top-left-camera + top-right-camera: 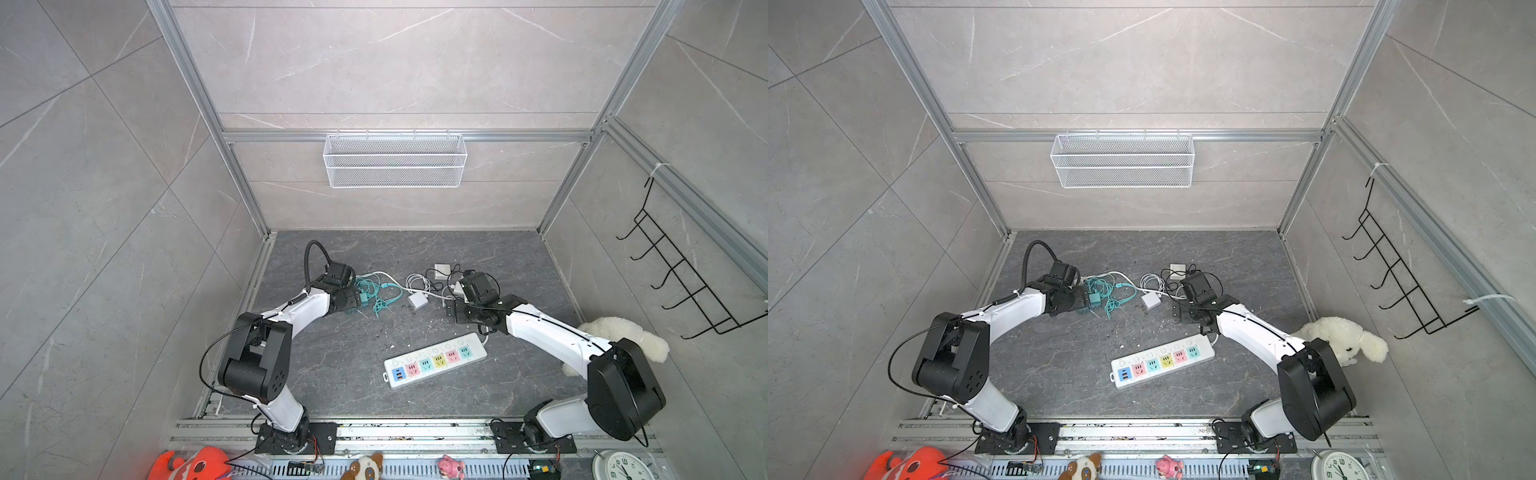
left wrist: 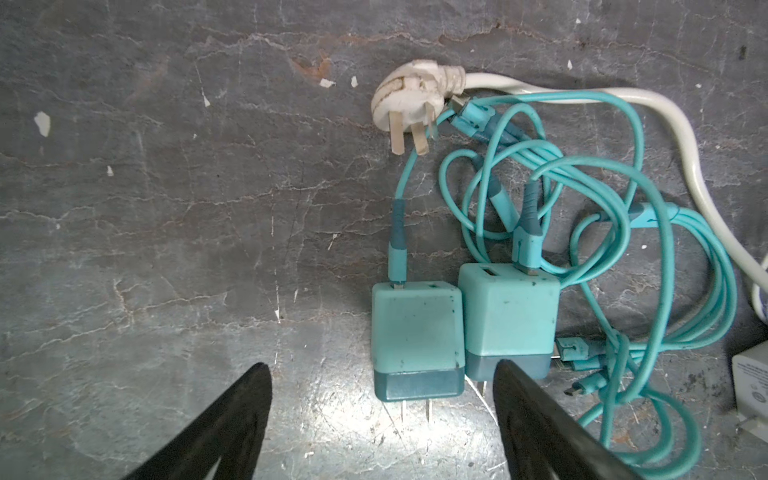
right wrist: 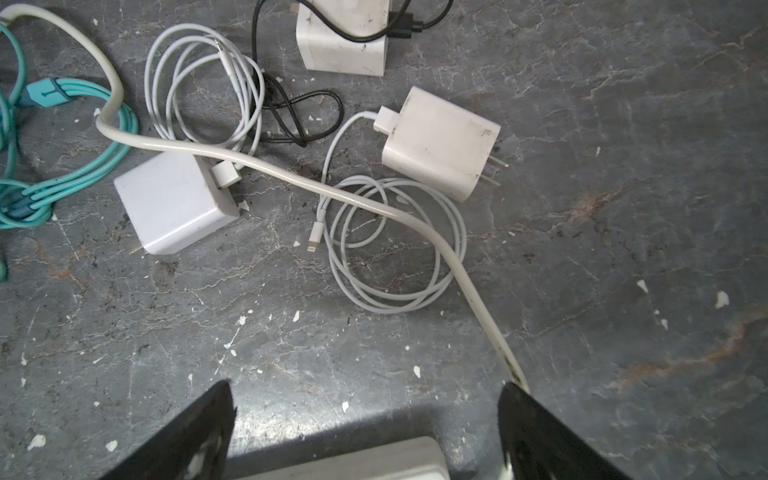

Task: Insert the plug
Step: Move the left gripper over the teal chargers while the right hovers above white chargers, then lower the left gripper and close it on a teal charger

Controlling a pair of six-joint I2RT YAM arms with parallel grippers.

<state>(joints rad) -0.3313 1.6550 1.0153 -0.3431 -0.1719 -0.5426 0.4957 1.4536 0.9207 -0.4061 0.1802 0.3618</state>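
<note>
Two teal charger plugs lie side by side on the dark floor with tangled teal cables. My left gripper is open. The prong end of the nearer teal plug sits between its fingers, untouched. One finger covers a corner of the other teal plug. In both top views the left gripper is low beside the teal plugs. The white power strip with coloured sockets lies front centre. My right gripper is open over the strip's white cord, holding nothing.
The strip's white three-pin plug and thick cord cross the pile. White chargers with coiled white and black cables lie near the right gripper. A white plush sits by the right arm, and a mesh basket hangs on the back wall.
</note>
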